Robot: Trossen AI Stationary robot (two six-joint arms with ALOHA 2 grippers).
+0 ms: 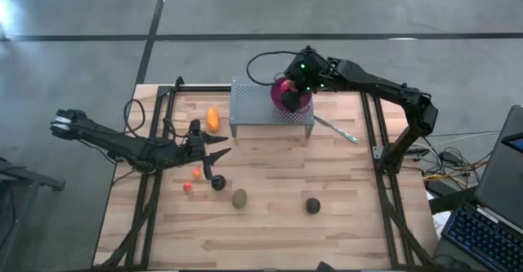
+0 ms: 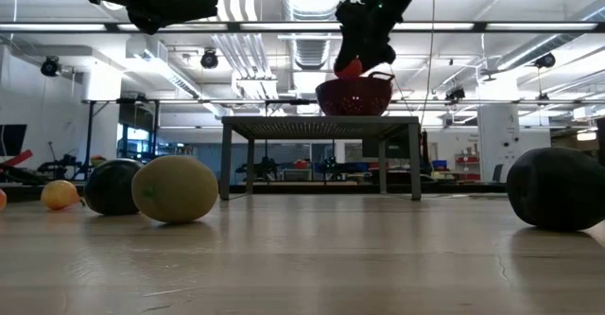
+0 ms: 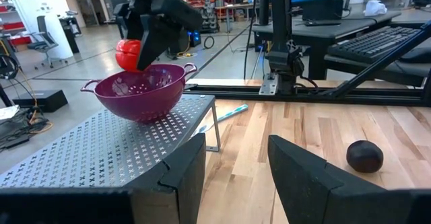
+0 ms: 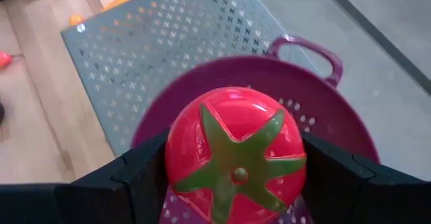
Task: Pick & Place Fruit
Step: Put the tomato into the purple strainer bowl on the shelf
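Note:
My right gripper [image 1: 288,93] is shut on a red toy tomato [image 4: 236,153] with a green star-shaped calyx, held over the purple perforated bowl [image 1: 296,102]. The bowl stands by its base on a grey perforated metal stand [image 1: 261,107]. My left gripper [image 1: 222,146] hovers open over the table's left part, touching nothing. On the table lie an elongated orange fruit [image 1: 213,119], a small orange ball [image 1: 197,171], a small red ball [image 1: 188,187], a near-black round [image 1: 218,183], a brown-green oval [image 1: 239,198] and a second near-black round [image 1: 313,205]. My right gripper pinches the tomato between its two fingers [image 4: 145,173], one on each side of its round body [image 4: 182,143]. The fingers come from above, pointing down. The tomato is lifted clear, just above the bowl's rim [image 2: 354,83], with the calyx facing the wrist camera.
A thin silver utensil [image 1: 335,129] lies on the table right of the stand. Black rails [image 1: 372,133] run along the table's left and right sides. Bare wood stretches across the near part of the table [image 1: 270,239].

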